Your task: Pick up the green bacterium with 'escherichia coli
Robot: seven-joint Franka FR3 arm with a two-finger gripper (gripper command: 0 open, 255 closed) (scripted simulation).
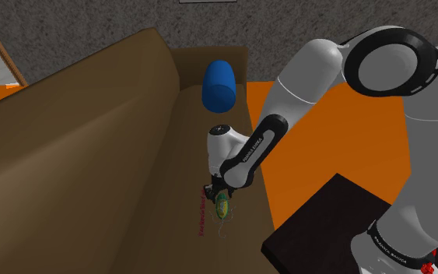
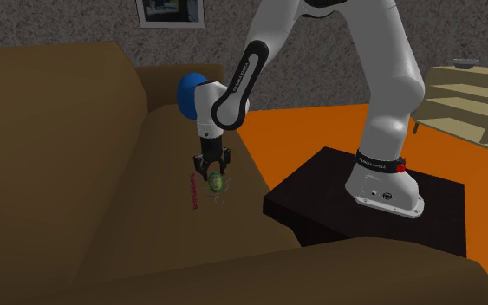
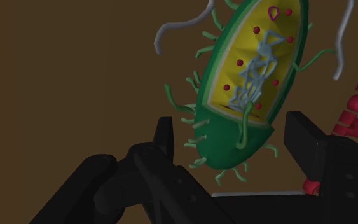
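The green bacterium is an oval with a yellow cut-open inside, red dots, a pale tangle and thin hairs. It lies on the brown sofa seat, near the seat's front edge. My black gripper reaches down over it, its fingers standing on either side of the oval's near end. A narrow gap shows on each side, so the fingers are open and not clasping it. In the shoulder view the gripper sits just above the bacterium. The second exterior view shows the gripper over the bacterium too.
Red lettering lies on the seat beside the bacterium, toward the sofa back. A blue rounded object stands farther along the seat by the armrest. The dark stand sits on the orange floor beside the sofa.
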